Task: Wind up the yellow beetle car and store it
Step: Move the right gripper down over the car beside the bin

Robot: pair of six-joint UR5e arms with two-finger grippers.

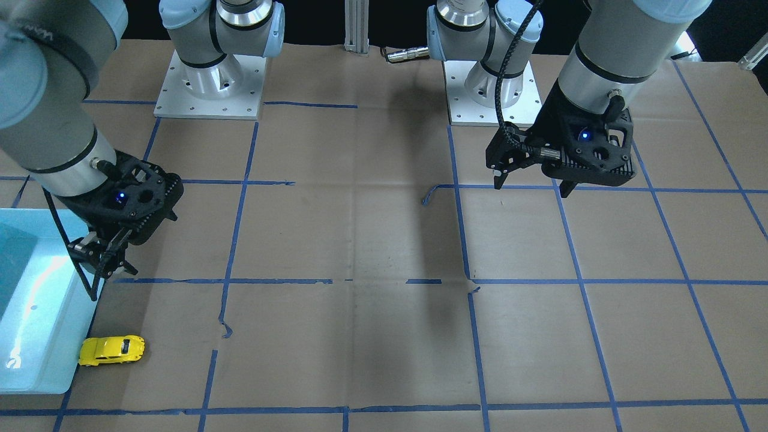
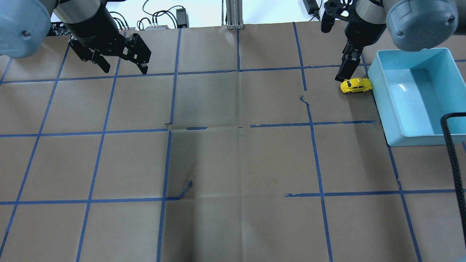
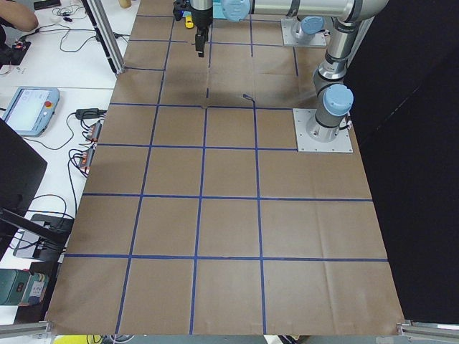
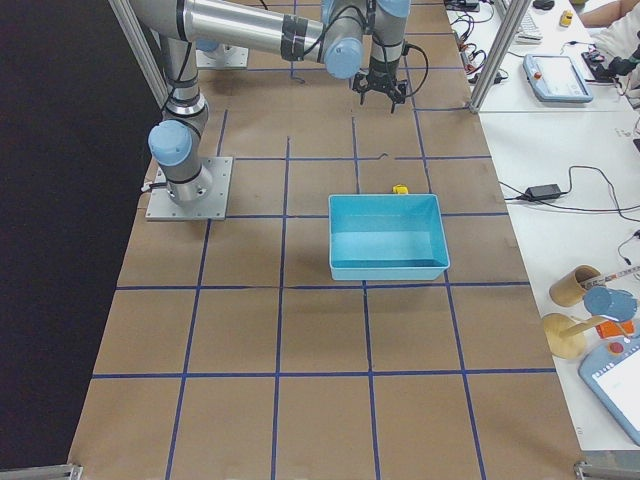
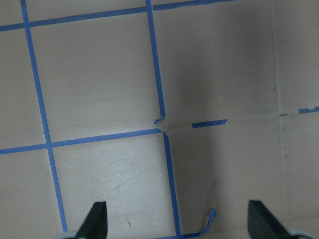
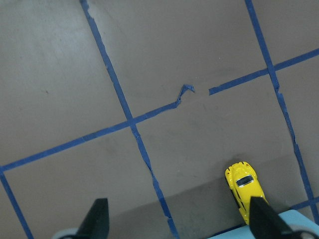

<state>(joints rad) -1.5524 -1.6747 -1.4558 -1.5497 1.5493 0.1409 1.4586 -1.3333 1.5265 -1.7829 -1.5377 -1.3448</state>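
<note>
The yellow beetle car (image 2: 356,85) stands on the brown paper, close against the outer wall of the light-blue bin (image 2: 386,109). It also shows in the front view (image 1: 112,350) and the right wrist view (image 6: 245,191). My right gripper (image 2: 347,71) hangs open and empty above the table just beside the car; in the right wrist view (image 6: 179,224) the car lies near the right fingertip (image 6: 261,219). My left gripper (image 2: 125,70) is open and empty, high over the far left of the table, and sees only paper in its wrist view (image 5: 179,224).
The bin (image 1: 36,336) holds nothing that I can see. Brown paper with a blue tape grid (image 2: 238,125) covers the table, and a loose curl of tape (image 2: 185,189) sticks up. The two arm bases (image 1: 210,84) stand on the robot's side.
</note>
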